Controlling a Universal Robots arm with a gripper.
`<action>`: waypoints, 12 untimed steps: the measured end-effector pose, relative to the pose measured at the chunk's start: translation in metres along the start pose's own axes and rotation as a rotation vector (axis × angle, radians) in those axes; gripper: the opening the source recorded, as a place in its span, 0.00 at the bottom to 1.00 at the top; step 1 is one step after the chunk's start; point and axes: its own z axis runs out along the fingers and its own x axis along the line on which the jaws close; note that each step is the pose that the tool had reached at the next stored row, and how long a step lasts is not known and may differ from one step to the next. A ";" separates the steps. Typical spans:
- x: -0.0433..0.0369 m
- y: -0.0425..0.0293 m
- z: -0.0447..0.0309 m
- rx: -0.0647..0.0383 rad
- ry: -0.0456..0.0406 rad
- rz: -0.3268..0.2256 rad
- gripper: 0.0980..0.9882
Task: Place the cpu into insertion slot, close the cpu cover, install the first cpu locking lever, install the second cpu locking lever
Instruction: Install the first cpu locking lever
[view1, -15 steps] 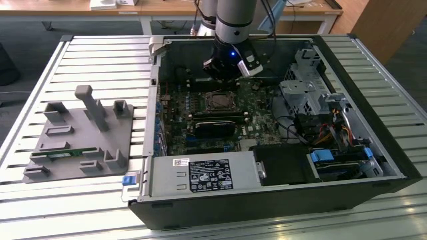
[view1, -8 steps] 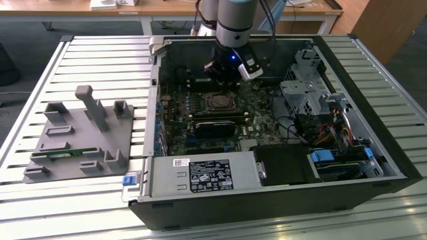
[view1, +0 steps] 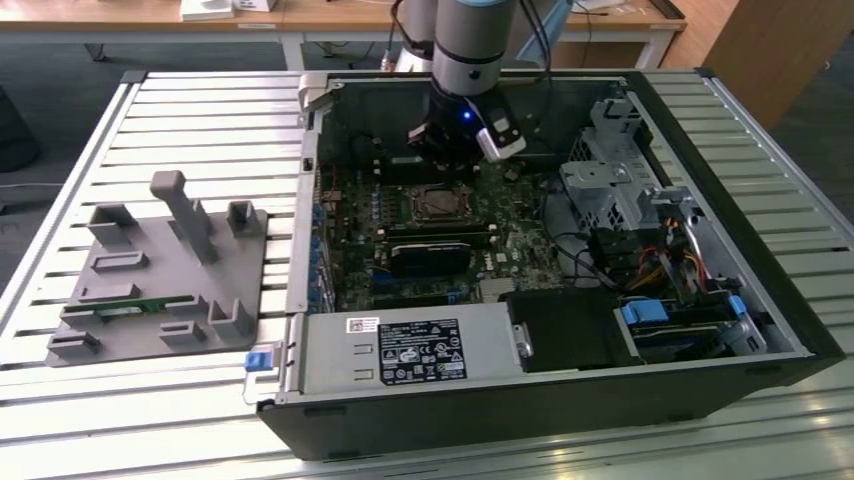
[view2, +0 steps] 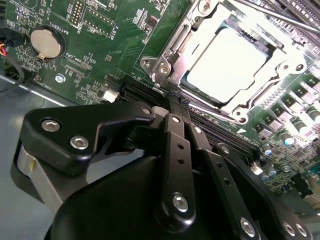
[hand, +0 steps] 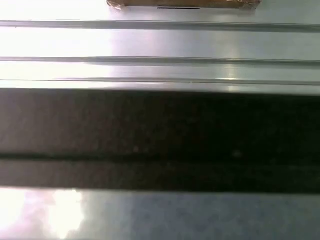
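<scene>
Lead: Where does the cpu sit?

Tech: Inside the slot, flat, its pale top showing through the window of the cover. The cover lies down over the slot, so the levers look like the step in hand.

Lead: And the gripper?

Tech: Narrow. In the second wrist view its two fingers are drawn together, tips just off one corner of the slot, low over the board. Whether they pinch anything cannot be told. In the exterior view the arm stands over the far edge of the slot.

Lead: Any lever in sight?

Tech: A thin silver rod runs along the side of the slot away from the fingers. It is probably one of the levers, and it does not look tucked under its hook.

Lead: What makes the step go well?

Tech: Likely a push with shut tips, not a grab. The fingers should bear on the lever's free end, sweep it down alongside the slot, then nudge it sideways under the catch. They should stay off the cover and the small parts beside the slot, and a slipping tip could scrape the board.
</scene>
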 end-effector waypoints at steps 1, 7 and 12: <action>0.0000 0.0001 -0.0009 0.000 0.0000 0.000 0.01; 0.0000 0.0002 -0.0021 0.000 -0.0001 0.000 0.01; 0.0000 0.0002 -0.0010 0.012 0.0000 0.000 0.01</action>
